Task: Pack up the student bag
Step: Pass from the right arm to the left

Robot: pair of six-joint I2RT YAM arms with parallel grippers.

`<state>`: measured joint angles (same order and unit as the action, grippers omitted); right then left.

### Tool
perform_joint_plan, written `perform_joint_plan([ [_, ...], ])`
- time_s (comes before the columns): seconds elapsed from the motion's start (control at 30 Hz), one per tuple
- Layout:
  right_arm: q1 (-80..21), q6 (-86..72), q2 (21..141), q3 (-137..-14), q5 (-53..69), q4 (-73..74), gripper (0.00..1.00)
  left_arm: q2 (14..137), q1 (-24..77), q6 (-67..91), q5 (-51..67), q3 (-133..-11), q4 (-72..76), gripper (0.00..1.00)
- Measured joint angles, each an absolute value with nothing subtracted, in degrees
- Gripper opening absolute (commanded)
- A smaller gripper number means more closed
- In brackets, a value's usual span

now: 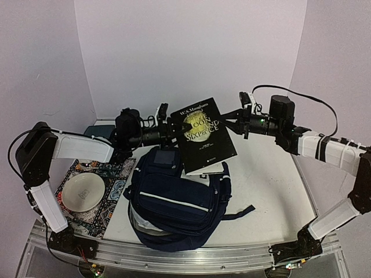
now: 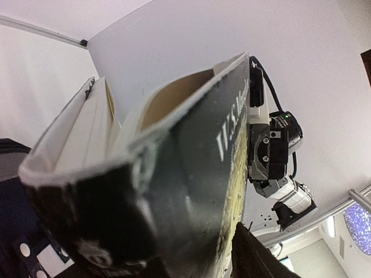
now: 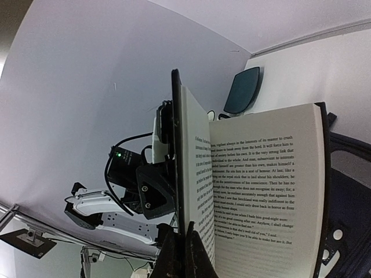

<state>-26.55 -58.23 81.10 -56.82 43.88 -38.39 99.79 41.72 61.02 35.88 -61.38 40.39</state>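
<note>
A black paperback book [image 1: 206, 130] hangs in the air at the centre of the top view, tilted, front cover toward the camera, with a claw at each side edge. The right claw [image 1: 232, 123] is pinched together on the cover; in its own wrist view the two fingers [image 3: 184, 255] meet on that thin board while the printed pages fan open beside it. The left claw [image 1: 174, 124] sits at the book's opposite edge with the spine between its fingers, but I cannot tell whether it is clamped or only around it. Directly below, the student bag [image 1: 174, 202] lies on the white counter [image 1: 266, 179] in the lower centre. At lower left a cream bowl [image 1: 83, 192] rests on a patterned mat [image 1: 116, 176].
</note>
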Motion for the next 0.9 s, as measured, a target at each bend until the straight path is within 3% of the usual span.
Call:
perform_joint_plan([
  [0.33,-28.0,-58.5,84.0,-56.0,44.5,-40.6,0.01,97.5,41.6,66.7,34.8,-53.7,50.7,0.14],
  [0.5,-28.5,-58.4,84.8,-55.8,43.8,-41.7,0.33,95.0,41.7,67.9,33.7,-50.5,54.0,0.01],
  [0.57,-28.4,-57.7,84.8,-55.7,42.8,-41.5,0.42,93.6,41.7,67.7,32.7,-48.7,54.3,0.0],
  [0.77,-28.2,-54.5,82.7,-54.0,38.0,-38.3,0.85,91.4,41.1,67.5,28.4,-44.3,53.9,0.0],
  [0.9,-28.8,-53.7,79.4,-50.2,34.8,-37.6,0.98,90.1,40.4,67.4,24.5,-42.5,53.5,0.0],
])
